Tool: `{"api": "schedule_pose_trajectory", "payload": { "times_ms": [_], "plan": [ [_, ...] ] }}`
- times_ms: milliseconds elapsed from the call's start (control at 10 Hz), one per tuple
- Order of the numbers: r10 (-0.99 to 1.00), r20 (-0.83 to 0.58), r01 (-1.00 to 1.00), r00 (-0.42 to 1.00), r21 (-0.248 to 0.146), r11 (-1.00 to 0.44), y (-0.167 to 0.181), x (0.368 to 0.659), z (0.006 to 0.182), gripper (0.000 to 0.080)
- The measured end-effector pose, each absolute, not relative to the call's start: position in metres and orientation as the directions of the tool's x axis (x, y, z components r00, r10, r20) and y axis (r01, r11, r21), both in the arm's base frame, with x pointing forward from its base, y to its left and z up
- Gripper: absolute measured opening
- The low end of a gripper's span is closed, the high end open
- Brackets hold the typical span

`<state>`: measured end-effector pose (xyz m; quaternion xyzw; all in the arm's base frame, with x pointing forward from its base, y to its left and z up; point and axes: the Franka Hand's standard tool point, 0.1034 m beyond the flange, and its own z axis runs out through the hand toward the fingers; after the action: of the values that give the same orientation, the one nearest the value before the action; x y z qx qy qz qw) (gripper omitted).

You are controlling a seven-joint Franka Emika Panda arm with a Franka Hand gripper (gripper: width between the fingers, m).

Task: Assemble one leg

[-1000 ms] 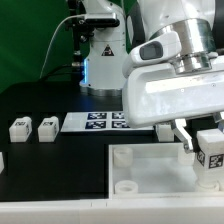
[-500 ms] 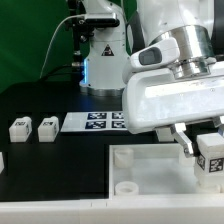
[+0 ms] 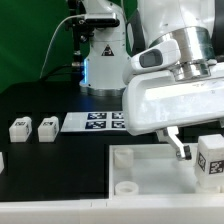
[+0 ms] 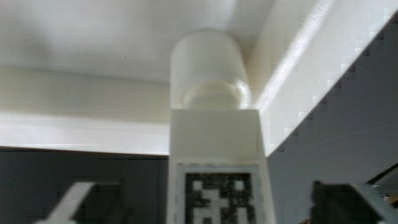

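The leg (image 3: 210, 160) stands upright at the exterior view's right edge, over the large white tray (image 3: 140, 160), with its black-and-white tag turned to the camera. Whether its foot sits in a socket of the tray cannot be seen. The gripper (image 4: 206, 205) hangs directly above it with the fingers (image 4: 334, 205) spread. In the wrist view they stand one on each side of the leg, each with a clear gap, holding nothing. In the exterior view only one finger shows, near the leg but apart from it. On the black table (image 3: 40, 100), at the exterior view's left, one look-alike block (image 3: 18, 127) and a second block (image 3: 46, 127) lie side by side, near the marker board (image 3: 95, 121).
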<state>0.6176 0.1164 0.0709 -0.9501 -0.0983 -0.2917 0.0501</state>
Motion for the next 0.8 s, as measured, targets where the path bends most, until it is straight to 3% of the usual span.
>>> {"api": "schedule_pose_trajectory", "payload": {
  "times_ms": [100, 200, 800],
  "plan": [
    [0.158, 0.564, 0.216, 0.811, -0.038, -0.976, 0.1164, 0.6174, 0.0706, 0.0618],
    [0.158, 0.563, 0.216, 0.811, -0.038, -0.976, 0.1164, 0.6173, 0.0705, 0.064],
    [0.158, 0.563, 0.216, 0.811, -0.038, -0.976, 0.1163, 0.617, 0.07, 0.0649]
  ]
}}
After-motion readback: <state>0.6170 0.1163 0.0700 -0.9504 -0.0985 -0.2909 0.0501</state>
